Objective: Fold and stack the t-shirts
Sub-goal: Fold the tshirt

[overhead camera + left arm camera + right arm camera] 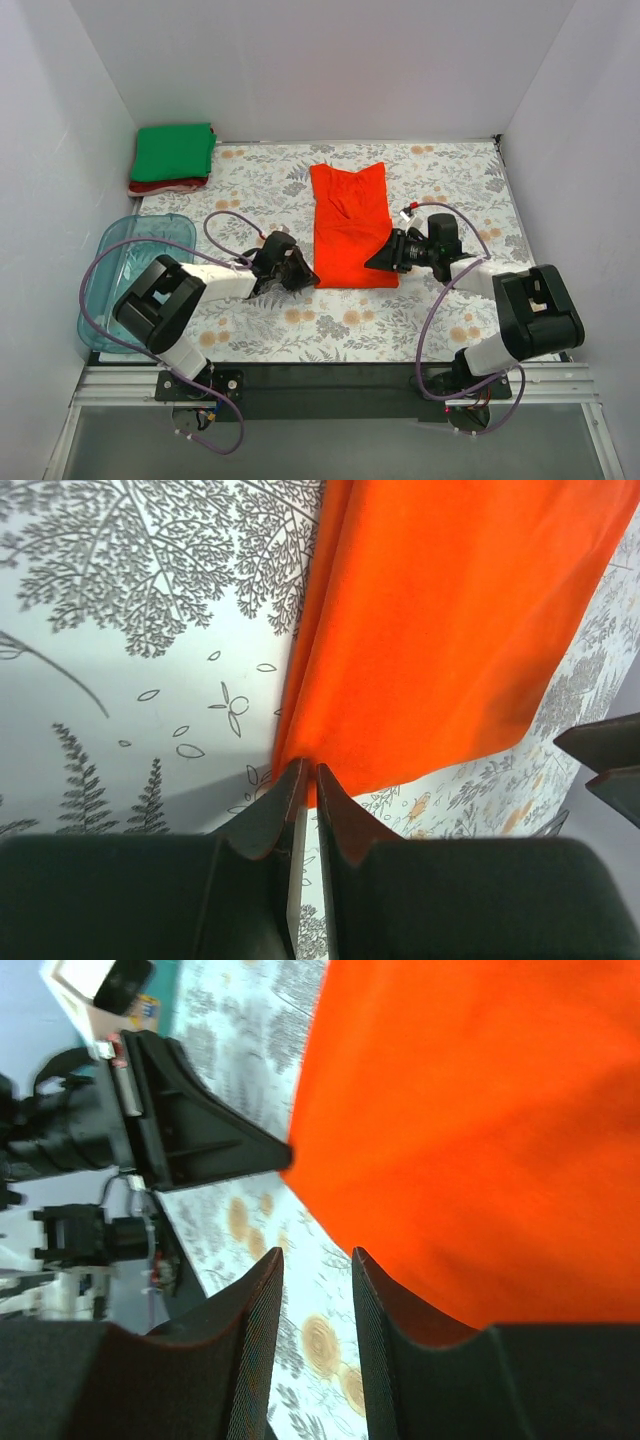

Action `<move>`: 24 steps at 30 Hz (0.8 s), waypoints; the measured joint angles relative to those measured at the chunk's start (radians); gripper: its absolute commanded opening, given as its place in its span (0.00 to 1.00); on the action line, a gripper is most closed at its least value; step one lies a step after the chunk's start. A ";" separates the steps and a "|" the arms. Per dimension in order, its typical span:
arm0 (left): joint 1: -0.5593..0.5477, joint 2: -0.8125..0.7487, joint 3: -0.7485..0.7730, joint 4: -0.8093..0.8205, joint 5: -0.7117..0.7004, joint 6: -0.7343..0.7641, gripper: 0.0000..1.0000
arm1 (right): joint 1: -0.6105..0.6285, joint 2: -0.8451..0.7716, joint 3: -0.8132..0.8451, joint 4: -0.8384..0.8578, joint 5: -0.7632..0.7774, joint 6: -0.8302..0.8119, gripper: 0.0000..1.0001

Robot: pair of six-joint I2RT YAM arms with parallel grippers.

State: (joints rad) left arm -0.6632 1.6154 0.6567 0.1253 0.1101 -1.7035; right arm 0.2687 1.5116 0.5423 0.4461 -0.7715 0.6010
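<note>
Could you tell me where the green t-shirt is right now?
In the top view, the green t-shirt sits in the far left corner atop the dark red t-shirt, beyond the blue tub.

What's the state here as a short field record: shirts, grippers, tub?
orange shirt: flat mid-table, folded into a long strip
green shirt: folded, lying on the red shirt, far left corner
left gripper: nearly closed, seemingly pinching the orange shirt's near left corner
right gripper: open at the near right corner, holding nothing
tub: table's left edge, partly behind the left arm
</note>
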 measured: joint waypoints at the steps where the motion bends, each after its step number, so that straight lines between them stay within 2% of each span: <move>1: 0.000 -0.003 -0.002 -0.008 -0.005 -0.007 0.10 | -0.005 -0.019 0.002 -0.048 0.017 -0.025 0.42; 2: 0.000 -0.013 -0.002 -0.021 -0.014 -0.008 0.16 | -0.007 -0.041 0.008 -0.106 0.036 -0.051 0.43; 5: -0.007 -0.086 0.000 -0.109 -0.074 -0.008 0.28 | -0.007 -0.106 0.052 -0.288 0.115 -0.132 0.45; 9: -0.020 -0.213 0.035 -0.259 -0.192 0.005 0.73 | -0.003 -0.164 0.155 -0.513 0.262 -0.219 0.50; 12: -0.027 -0.280 0.076 -0.359 -0.275 0.019 0.92 | 0.020 -0.188 0.219 -0.643 0.407 -0.255 0.55; 16: -0.032 -0.324 0.095 -0.469 -0.362 0.043 0.93 | 0.075 -0.187 0.267 -0.786 0.573 -0.268 0.58; 18: -0.033 -0.327 0.095 -0.521 -0.392 0.057 0.92 | 0.093 -0.171 0.279 -0.830 0.620 -0.269 0.58; 19: -0.033 -0.327 0.095 -0.546 -0.403 0.064 0.88 | 0.100 -0.159 0.283 -0.850 0.639 -0.268 0.58; 24: -0.035 -0.314 0.096 -0.624 -0.430 0.089 0.87 | 0.127 -0.086 0.290 -0.916 0.713 -0.264 0.55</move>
State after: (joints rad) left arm -0.6983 1.3018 0.7528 -0.4984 -0.3202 -1.6142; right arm 0.3958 1.4258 0.8326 -0.4694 -0.0589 0.3370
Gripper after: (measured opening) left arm 0.871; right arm 0.555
